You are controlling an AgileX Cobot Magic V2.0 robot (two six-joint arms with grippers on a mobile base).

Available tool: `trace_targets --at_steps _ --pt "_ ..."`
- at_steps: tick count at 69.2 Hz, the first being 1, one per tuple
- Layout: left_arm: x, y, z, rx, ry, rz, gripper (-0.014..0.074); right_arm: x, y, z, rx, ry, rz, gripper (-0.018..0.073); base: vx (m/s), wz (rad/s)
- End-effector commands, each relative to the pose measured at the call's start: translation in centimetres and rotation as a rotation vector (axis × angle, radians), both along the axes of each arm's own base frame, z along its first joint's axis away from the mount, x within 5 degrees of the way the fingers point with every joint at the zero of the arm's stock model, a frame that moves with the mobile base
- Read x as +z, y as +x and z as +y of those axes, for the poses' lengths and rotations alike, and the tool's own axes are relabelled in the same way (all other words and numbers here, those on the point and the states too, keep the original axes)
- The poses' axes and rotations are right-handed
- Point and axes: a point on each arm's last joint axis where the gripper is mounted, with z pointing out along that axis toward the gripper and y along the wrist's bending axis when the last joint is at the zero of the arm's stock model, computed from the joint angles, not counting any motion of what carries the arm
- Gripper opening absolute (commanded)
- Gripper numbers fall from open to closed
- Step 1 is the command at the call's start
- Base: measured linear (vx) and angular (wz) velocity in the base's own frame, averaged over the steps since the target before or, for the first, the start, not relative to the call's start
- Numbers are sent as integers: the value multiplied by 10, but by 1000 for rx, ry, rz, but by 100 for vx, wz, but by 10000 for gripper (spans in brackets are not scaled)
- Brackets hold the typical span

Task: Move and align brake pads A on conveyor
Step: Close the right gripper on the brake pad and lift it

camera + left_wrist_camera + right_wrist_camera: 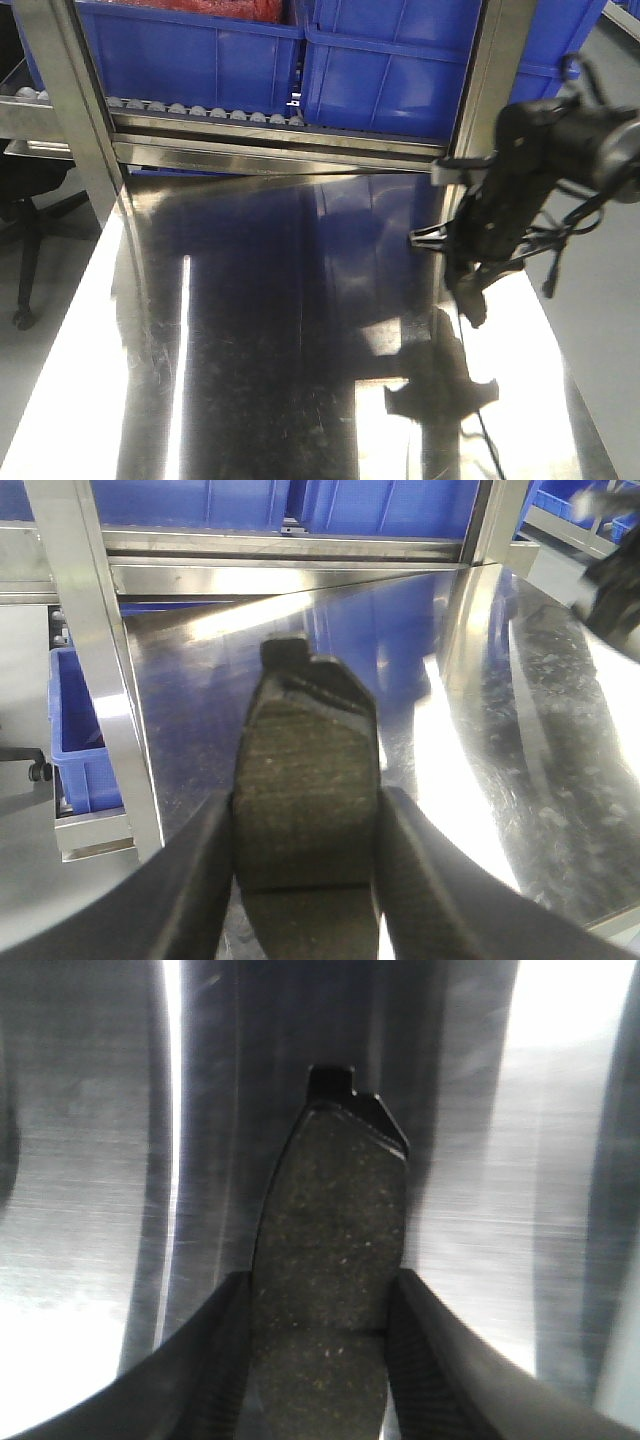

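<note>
Above desk (pixel 250 350): pad (pixel 305 790) and second pad (pixel 325 1240), one per arm; neither touching desk.
Left fingers (pixel 195 880): clamped on pad, grey face up.
Right fingers (pixel 205 1360): closed round second pad, steel below.
Bins (pixel 400 70): blue, on rack (pixel 200 108) behind desk; left one holds red stuff (pixel 200 5).

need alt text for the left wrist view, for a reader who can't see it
A grey-brown brake pad, black backing tab at its far end, is clamped between the left gripper's two black fingers, filling the foreground. Beyond it lie a shiny steel tabletop, a steel rack and blue bins.
</note>
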Motion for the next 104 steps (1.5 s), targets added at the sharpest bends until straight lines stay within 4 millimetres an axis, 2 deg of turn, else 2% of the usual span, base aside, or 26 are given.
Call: trace_targets --at_steps 1,11,21,28,51,62,73,104 --pt "14 2 -1 -13 -31 -94 -6 47 -7 -21 22 2 -130 -3 0 0" --pt "14 2 -1 -13 -31 -94 -6 61 -23 -37 5 4 -220 -3 0 0" --pt "14 2 -1 -13 -31 -94 -6 57 -50 -51 -19 3 -332 -3 0 0" --pt "14 2 -1 -13 -31 -94 -6 59 -71 -53 -13 5 -406 -3 0 0" --pt "14 2 -1 -13 -31 -94 -6 94 -146 -60 38 26 -647 -3 0 0" --pt "14 2 -1 -13 -31 -94 -6 104 -178 -64 36 38 -771 -3 0 0" --pt "14 2 -1 -13 -31 -94 -6 102 -207 -68 35 45 -876 -3 0 0" --pt "14 2 -1 -13 -31 -94 -6 85 -270 -75 46 60 -1080 -3 0 0"
